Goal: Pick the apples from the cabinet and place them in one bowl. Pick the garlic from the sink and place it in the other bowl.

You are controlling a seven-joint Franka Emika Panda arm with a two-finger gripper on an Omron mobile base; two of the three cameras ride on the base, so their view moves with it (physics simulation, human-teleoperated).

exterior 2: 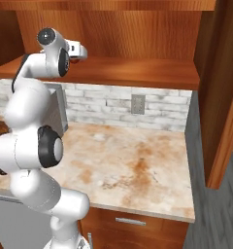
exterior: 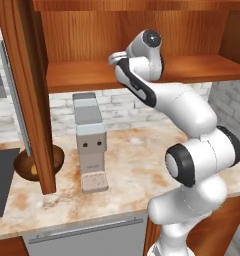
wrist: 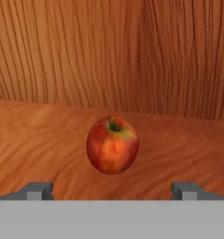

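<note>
Straight ahead of your tool (wrist: 112, 190), a red apple (wrist: 112, 145) rests on the cabinet (wrist: 179, 56) shelf, centred between the wide-spread fingers (wrist: 38, 190), untouched and near the back panel.

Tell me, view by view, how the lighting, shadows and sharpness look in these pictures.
Hand view: soft, slightly blurred render; the red apple has an even sheen and hardly any shadow on the shelf. Left base view: flat light, the cabinet interior darker, edges soft. Right base view: the counter is evenly lit with no glare, and the underside of the shelf is shaded.
</note>
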